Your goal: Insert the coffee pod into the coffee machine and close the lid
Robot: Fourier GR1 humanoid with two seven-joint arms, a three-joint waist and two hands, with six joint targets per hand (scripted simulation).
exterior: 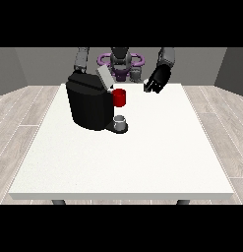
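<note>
1. Coffee machine [88, 106] first: a chunky black box on the far left part of the big white table [123, 162], with its grey lid [104, 77] tipped up and open at the top.

2. Right against the machine's right side, up near the top, there's a red cylinder [119, 97]. It looks like a holder or chamber. I can't tell whether the pod sits inside it.

3. Below that, a small grey cup [121, 120] stands on the machine's dark base plate [117, 128], just right of the body.

4. The coffee pod itself? Honestly can't pick it out for sure. There's a tiny pale spot at the fingertips of the hand at the view's right [157, 78], which might be it, but it's too small to call.

5. That hand hangs above the far edge of the table, right of the machine and apart from it, black fingers pointing down and left. They look somewhat curled, but whether they're pinching anything I can't tell.

6. The other hand, on the view's left, doesn't show at all. Only its grey arm [81, 60] drops down behind the machine, so the hand is hidden.

7. The robot's torso [120, 61] sits behind the table's far edge, with purple rings around it.

8. Wood-look floor [24, 113] runs around the table and grey walls stand behind.
</note>
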